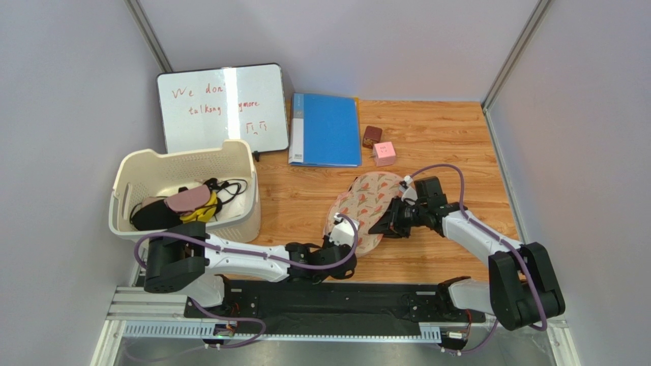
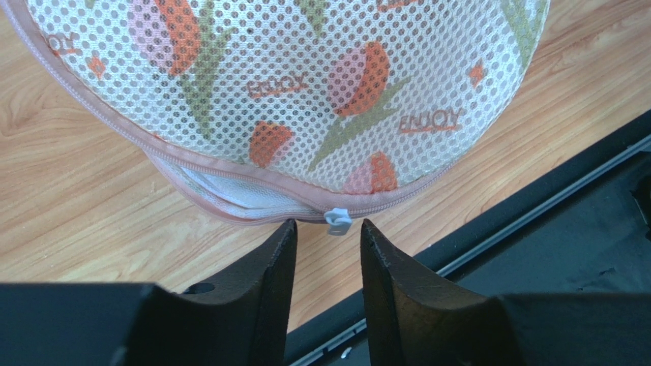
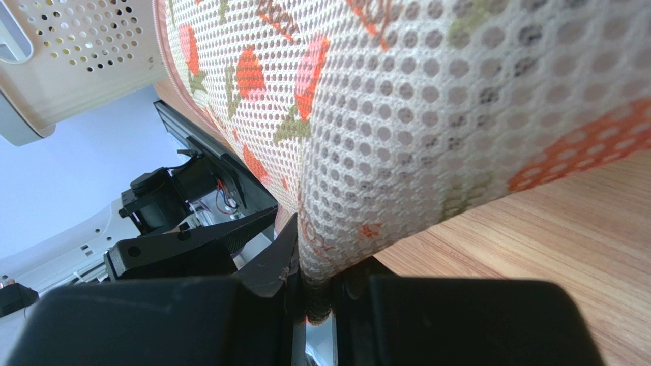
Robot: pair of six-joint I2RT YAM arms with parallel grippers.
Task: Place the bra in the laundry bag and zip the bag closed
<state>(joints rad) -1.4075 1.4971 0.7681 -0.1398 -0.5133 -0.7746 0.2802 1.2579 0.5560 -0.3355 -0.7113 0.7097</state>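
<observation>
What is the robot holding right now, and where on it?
The right tool pinches the bag's mesh edge; the left tool, open at the zip pull, holds nothing.

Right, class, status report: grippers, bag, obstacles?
Left gripper open, just short of zip pull. Right gripper shut on laundry bag. Zip part open, bra unseen. Nothing blocking.

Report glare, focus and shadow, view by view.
Top external: even light, glare washing out part of the whiteboard writing. Left wrist: laundry bag mesh and zip pull sharp, left gripper dark. Right wrist: mesh close and slightly soft, right gripper nearly black.
</observation>
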